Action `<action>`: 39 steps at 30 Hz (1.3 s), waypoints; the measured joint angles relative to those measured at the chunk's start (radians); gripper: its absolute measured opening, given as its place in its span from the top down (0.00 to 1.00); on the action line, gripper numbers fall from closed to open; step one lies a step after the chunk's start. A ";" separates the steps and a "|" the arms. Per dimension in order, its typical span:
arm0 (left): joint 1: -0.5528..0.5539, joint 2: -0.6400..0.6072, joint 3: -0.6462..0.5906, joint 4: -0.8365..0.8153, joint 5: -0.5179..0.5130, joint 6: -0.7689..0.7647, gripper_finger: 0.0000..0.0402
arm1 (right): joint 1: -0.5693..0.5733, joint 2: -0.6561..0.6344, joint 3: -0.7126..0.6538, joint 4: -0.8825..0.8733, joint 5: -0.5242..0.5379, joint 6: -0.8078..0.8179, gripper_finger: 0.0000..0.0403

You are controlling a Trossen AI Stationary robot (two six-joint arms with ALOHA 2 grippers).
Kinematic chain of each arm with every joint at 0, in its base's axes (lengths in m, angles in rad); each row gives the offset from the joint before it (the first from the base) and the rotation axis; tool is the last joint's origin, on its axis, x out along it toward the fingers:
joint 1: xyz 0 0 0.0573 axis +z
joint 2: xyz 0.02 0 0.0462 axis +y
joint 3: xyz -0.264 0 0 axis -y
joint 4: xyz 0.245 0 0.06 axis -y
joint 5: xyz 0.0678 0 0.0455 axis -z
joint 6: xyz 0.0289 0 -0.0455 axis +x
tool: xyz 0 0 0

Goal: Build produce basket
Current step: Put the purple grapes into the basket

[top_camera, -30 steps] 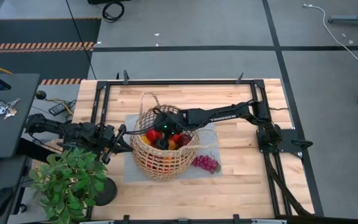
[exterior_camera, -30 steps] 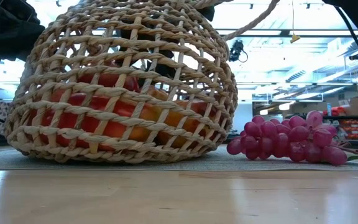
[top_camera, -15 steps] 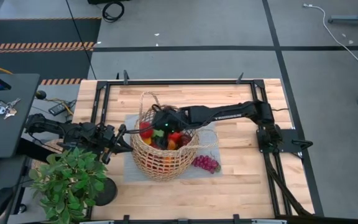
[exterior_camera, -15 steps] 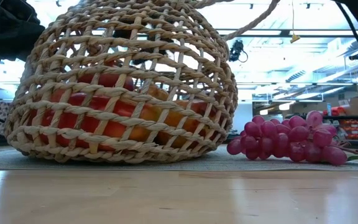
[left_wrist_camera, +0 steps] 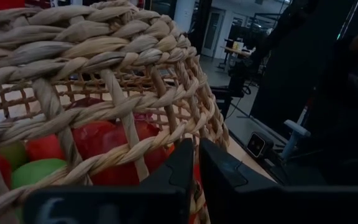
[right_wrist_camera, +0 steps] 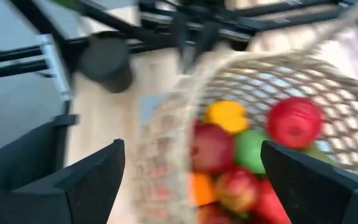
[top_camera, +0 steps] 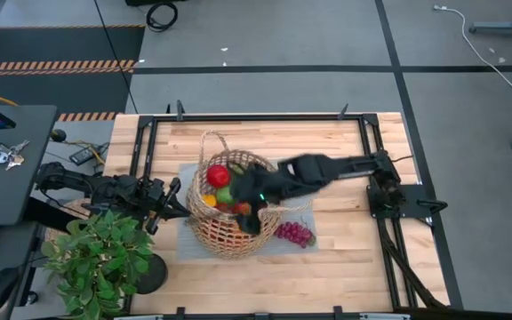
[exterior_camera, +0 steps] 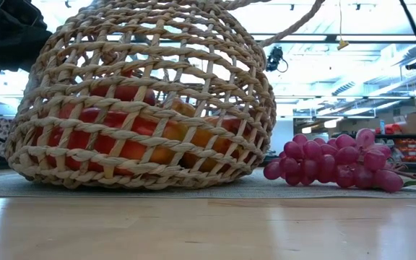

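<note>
The tan wicker basket [top_camera: 229,218] stands with its base on a grey mat [top_camera: 188,242]; it also fills the low view [exterior_camera: 143,94]. Inside it lie red apples [right_wrist_camera: 296,121], a yellow lemon [right_wrist_camera: 227,115], a green pear [right_wrist_camera: 250,149] and an orange [right_wrist_camera: 201,186]. Purple grapes [top_camera: 294,233] lie on the mat to the basket's right, also in the low view [exterior_camera: 338,162]. My right gripper [top_camera: 251,217] hovers open and empty over the basket's near right rim. My left gripper [top_camera: 179,201] is at the basket's left wall, fingers nearly together. My left gripper is shut on the basket's left wall, at a woven strand just below the rim [left_wrist_camera: 166,144]. The fingers [left_wrist_camera: 225,180] come in level from the table's left. My own fingers hide how much wicker lies between them. The basket stays upright on the mat.
A leafy potted plant [top_camera: 103,260] stands at the table's near left corner, close to my left arm. A black frame [top_camera: 256,117] runs around the tabletop. Bare wood lies near the front edge [top_camera: 327,276] and on the far side [top_camera: 274,138].
My right gripper has risen out of the basket and swung toward the table's near edge, over the basket's near right rim. A red apple now lies uncovered on top of the pile at the far left. The basket and grapes have stayed in place.
</note>
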 joint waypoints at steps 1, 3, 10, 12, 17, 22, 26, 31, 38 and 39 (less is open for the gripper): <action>0.000 0.000 0.000 0.000 0.000 0.001 0.92 | 0.023 -0.007 -0.003 0.008 0.003 0.000 0.06; 0.000 0.000 0.000 0.000 0.000 0.000 0.93 | 0.070 -0.022 -0.015 0.001 0.017 0.001 0.07; 0.000 0.000 0.000 0.001 0.000 0.000 0.92 | 0.250 -0.032 -0.028 -0.042 0.093 0.062 0.07; 0.000 0.000 0.000 0.001 0.000 0.001 0.91 | 0.291 -0.032 -0.042 -0.103 0.154 0.140 0.07; 0.000 0.000 0.000 0.001 0.000 0.000 0.92 | 0.393 -0.032 -0.042 -0.314 0.322 0.342 0.07; 0.000 0.000 0.000 0.001 0.000 0.000 0.93 | 0.460 -0.033 -0.047 -0.497 0.422 0.452 0.07; 0.000 0.000 0.000 0.001 0.000 0.001 0.92 | 0.492 -0.030 -0.070 -0.465 0.356 0.472 0.07; 0.000 0.000 0.000 0.001 0.000 0.000 0.91 | 0.515 -0.025 -0.153 -0.488 0.397 0.526 0.10; 0.000 0.000 0.000 0.001 0.000 0.000 0.93 | 0.533 -0.025 -0.361 -0.491 0.420 0.543 0.14; 0.000 0.000 0.000 0.001 0.000 0.000 0.93 | 0.532 -0.025 -0.389 -0.492 0.429 0.550 0.14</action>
